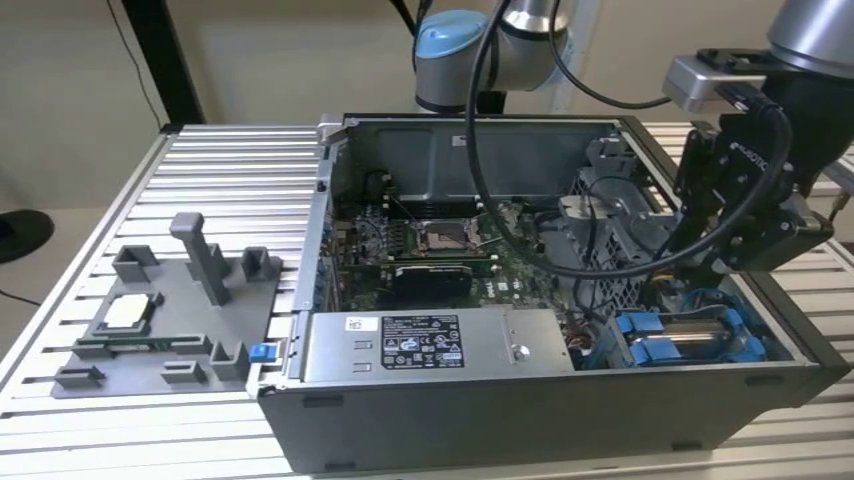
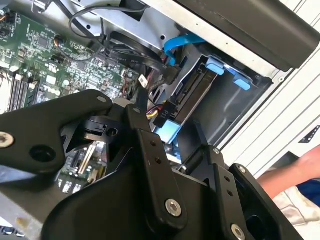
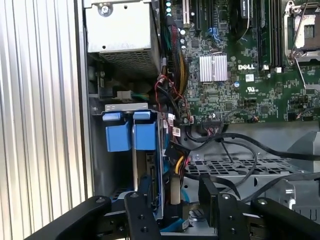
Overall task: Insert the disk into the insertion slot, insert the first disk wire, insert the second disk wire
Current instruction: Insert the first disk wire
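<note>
Exterior view showed an open grey metal computer case [image 1: 534,420] on a ribbed aluminium worktop [image 1: 227,160], with a grey moulded parts tray [image 1: 160,320] lying on the exterior view's left. Inside the case were a green motherboard [image 1: 427,240] and a boxy grey power supply [image 1: 427,345] with a sticker. Thick black cables [image 1: 534,255] looped across the case toward the arm.

The disk [image 1: 694,338] sat in the insertion slot [image 2: 230,110] at the case's corner on the exterior view's right, just beside the power supply, with bright blue plastic tabs [image 3: 132,132] at its end.

The gripper [image 3: 175,192] hung just over the disk. Its matt black jaws stood apart with a clear gap, and nothing was seen clamped. A black connector [image 2: 162,116] on red and yellow wires crowded the space between the fingers. A perforated metal cage [image 3: 235,167] lay just beside them, and a person's arm [image 2: 295,172] showed beyond the case wall.
</note>
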`<state>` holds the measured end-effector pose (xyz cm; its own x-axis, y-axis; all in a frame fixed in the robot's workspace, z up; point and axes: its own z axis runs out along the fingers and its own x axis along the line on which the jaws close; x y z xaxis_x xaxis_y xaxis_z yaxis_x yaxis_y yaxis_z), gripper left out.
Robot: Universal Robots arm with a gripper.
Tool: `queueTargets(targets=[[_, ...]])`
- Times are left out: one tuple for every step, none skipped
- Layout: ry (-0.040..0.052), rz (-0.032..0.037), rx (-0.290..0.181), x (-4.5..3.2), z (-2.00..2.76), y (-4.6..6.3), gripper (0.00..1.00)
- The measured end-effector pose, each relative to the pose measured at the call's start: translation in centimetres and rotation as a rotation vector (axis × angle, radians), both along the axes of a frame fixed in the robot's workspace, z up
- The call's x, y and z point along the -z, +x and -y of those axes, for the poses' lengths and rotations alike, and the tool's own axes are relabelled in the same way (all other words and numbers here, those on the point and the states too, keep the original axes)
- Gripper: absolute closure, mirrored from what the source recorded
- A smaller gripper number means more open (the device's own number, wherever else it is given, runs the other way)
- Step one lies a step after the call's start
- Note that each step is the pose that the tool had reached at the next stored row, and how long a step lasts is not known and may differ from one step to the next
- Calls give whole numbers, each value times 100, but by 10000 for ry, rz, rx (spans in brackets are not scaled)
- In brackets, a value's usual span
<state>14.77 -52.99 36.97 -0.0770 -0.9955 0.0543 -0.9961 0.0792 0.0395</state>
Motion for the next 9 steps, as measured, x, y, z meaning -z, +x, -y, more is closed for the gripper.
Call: queueTargets(targets=[[1, 0, 8, 1, -7, 0, 0], [1, 0, 9, 1, -12, -1, 0], [1, 0, 10, 1, -16, -1, 0], [-2, 0, 10, 1, -17, -1, 0], [-7, 0, 10, 1, -17, -1, 0], [-19, 0, 11, 1, -17, -1, 0], [-32, 0, 11, 1, -18, 0, 0], [-47, 0, 11, 1, -18, 1, 0], [-64, 0, 10, 1, -18, 2, 0]])
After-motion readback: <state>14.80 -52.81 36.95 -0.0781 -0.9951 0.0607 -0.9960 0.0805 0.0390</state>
